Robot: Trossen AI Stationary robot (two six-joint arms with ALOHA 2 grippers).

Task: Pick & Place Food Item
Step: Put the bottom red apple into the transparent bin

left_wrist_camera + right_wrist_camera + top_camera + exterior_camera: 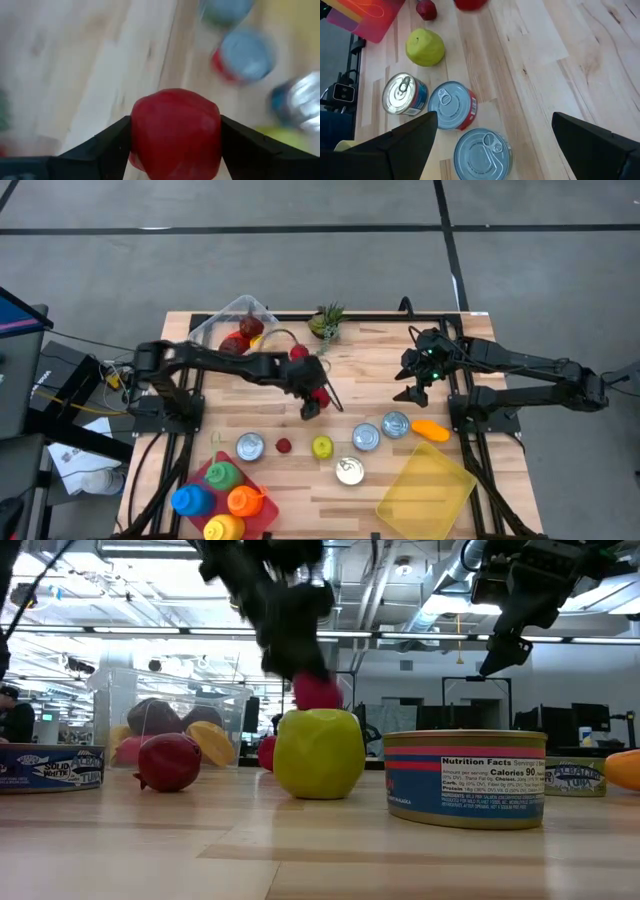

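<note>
Wooden slats make up the surface under your two arms. Start at the left gripper: its jaws flank a red apple-like food item, one dark finger against each side, already closed on it and carrying it above the table. In the low view the red item hangs just above and behind the yellow-green fruit, apparently clear of the surface.

Taking that yellow-green fruit as your landmark: the left gripper sits beyond it toward the back edge; a small dark-red fruit lies just beside it on the left-arm side; tins stand on the right-arm side. A clear bin with other produce sits at the back corner, a yellow tray at the front.

Your right gripper waits, jaws wide apart and empty, above the tins.

Judgement: the pick step is done. Next, you need to finish carrying it to a container.
</note>
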